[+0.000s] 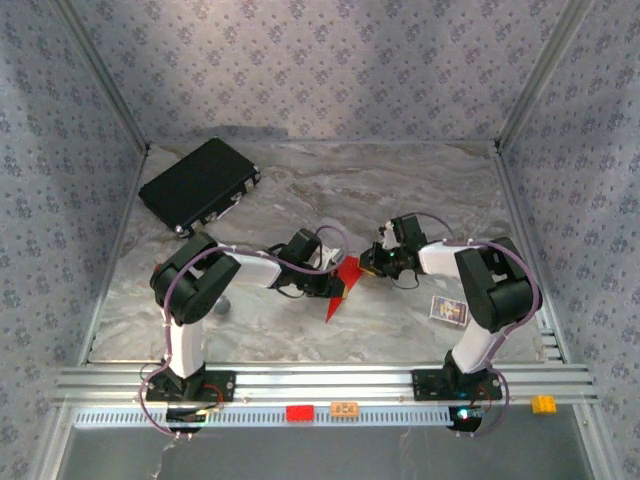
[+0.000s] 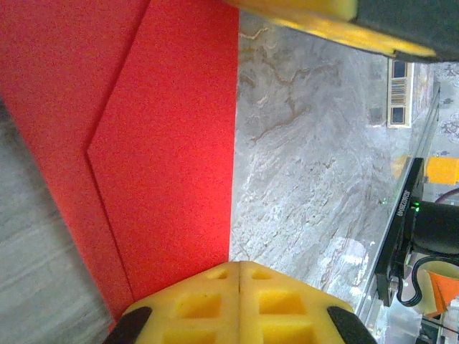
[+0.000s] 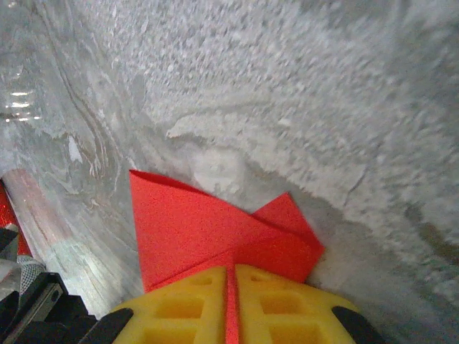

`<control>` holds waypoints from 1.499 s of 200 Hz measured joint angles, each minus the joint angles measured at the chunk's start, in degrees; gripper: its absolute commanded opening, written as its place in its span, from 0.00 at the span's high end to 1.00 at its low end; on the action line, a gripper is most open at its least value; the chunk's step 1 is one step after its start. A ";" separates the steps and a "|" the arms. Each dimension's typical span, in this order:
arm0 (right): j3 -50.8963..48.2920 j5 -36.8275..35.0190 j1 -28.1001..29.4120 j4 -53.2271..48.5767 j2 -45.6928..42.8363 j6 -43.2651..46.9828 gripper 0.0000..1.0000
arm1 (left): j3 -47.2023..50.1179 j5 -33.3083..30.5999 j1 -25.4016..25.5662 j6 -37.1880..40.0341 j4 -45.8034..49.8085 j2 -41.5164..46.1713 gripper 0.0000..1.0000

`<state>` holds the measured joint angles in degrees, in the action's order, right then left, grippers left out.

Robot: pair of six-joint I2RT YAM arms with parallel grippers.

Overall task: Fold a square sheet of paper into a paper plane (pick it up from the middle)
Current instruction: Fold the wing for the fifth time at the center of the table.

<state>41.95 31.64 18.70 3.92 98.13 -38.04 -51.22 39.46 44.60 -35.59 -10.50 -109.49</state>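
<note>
Paper's (image 3: 215,229) near edge in front of the right tool (image 3: 231,290)

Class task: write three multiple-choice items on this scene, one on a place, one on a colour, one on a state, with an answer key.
1. Where on the table does the black case lie? A far left corner; B near right corner; C centre.
2. What colour is the square sheet of paper? A blue; B red; C white.
3. The right gripper is: A wide open; B half open, empty; C shut on the paper.
Key: A, the case sits far left in the top view; B, the sheet is bright red; C, red paper runs between its closed fingers.
</note>
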 measured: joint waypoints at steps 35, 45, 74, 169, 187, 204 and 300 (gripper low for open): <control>0.83 -1.40 -1.60 -0.39 0.24 0.04 0.85 | 0.17 0.09 -0.04 0.00 -0.31 0.00 1.00; 1.07 -1.99 -1.99 -0.63 0.26 0.04 0.85 | 0.24 0.17 -0.04 0.00 -0.48 0.00 1.00; 1.51 -3.06 -2.78 -0.79 0.33 0.04 0.85 | 0.44 0.26 -0.04 -0.02 -0.96 0.00 1.00; 3.85 -6.14 -3.17 -4.94 -8.90 0.42 0.84 | 1.05 0.61 -0.15 -0.52 -2.23 0.00 1.00; 3.63 -4.79 -0.90 -3.96 -9.03 0.37 0.86 | 1.14 0.63 -0.15 -0.96 -2.75 0.00 1.00; 2.84 -3.54 1.90 -3.13 -8.74 0.13 0.88 | 1.18 0.63 -0.15 -1.16 -2.91 0.00 1.00; -0.50 -3.34 4.31 -1.88 -1.88 -0.46 0.95 | 0.33 0.02 -0.13 -1.53 -0.83 0.37 0.97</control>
<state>41.45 28.29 23.00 2.04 96.25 -38.50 -50.89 39.48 44.47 -37.12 -11.33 -109.12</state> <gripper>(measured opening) 0.069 0.040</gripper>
